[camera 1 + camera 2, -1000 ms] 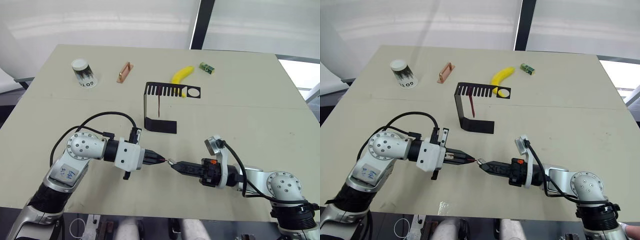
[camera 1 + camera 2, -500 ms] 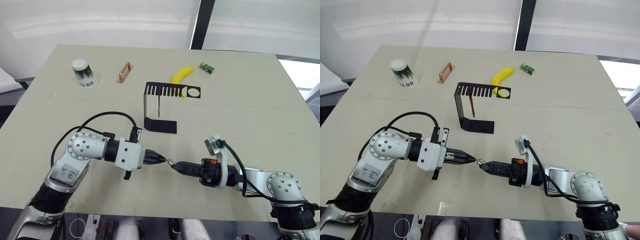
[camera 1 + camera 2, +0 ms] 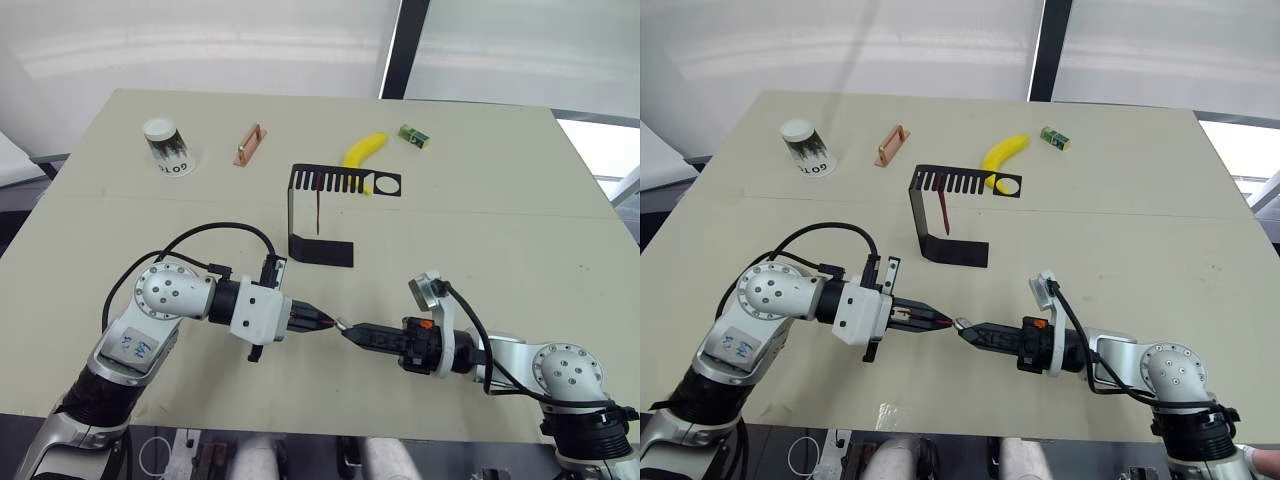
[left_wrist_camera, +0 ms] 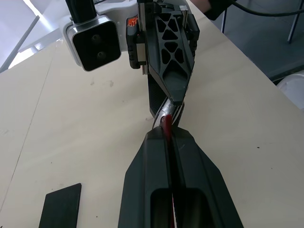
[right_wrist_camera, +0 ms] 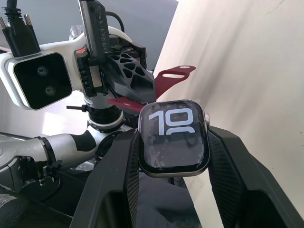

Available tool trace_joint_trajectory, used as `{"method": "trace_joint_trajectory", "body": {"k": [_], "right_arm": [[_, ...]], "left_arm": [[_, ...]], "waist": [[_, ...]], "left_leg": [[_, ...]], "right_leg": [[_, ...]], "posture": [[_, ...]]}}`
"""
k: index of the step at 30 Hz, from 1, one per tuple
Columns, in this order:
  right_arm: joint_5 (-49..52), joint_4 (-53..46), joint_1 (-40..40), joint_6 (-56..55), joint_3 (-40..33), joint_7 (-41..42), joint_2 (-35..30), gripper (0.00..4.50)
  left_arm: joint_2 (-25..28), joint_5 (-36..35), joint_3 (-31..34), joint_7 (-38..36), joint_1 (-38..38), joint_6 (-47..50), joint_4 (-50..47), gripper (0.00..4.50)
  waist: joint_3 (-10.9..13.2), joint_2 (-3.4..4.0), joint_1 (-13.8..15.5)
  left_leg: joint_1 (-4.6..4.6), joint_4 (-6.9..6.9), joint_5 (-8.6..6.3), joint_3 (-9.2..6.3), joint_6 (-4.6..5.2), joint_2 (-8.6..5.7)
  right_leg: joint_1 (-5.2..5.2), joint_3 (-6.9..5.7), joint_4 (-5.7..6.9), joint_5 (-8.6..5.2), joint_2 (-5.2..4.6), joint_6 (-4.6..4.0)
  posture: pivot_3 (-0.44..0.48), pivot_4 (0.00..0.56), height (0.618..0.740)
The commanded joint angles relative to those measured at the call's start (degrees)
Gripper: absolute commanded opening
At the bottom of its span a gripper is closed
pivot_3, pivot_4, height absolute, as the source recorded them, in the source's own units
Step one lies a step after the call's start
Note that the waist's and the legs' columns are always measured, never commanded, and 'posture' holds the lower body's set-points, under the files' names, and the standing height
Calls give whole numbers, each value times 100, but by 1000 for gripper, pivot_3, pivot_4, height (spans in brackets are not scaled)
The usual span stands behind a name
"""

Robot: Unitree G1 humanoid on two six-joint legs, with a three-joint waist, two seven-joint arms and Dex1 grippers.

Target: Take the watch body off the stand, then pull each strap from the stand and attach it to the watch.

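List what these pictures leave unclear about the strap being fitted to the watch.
- Whether the strap has seated in the watch body: the joint sits behind the case in the right wrist view, and is too small in the head views.
- Most of that strap's length: hidden between the left gripper fingers in the left wrist view.
- How the second strap hooks on the stand: too small.

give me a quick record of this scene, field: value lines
left gripper: shut on a dark red strap, tip meeting the watch
right gripper: shut on the watch, screen lit
stand: upright mid-table, one strap hanging from its slots
back of table: paper cup, copper handle, banana, green block
stage: first strap being joined to the watch
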Motion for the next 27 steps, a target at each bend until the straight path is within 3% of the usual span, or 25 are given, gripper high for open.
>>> {"method": "trace_joint_trajectory", "body": {"k": [1, 27], "right_arm": [[120, -119, -15, 5, -7, -77, 48, 1518], [302, -107, -41, 104, 23, -398, 77, 1518]], "left_arm": [[-1, -74, -7, -18, -71, -45, -214, 0], [9, 496, -401, -84, -207, -110, -192, 0]], "waist": [[0, 0, 0], [0, 0, 0]], "left_leg": [[0, 0, 0, 0, 0, 0], [-1, 7, 0, 0, 0, 1]], "right_leg": [[0, 0, 0, 0, 0, 0], [0, 0, 2, 0, 0, 0]], "posture": [[0, 150, 729], [0, 150, 729]]}}
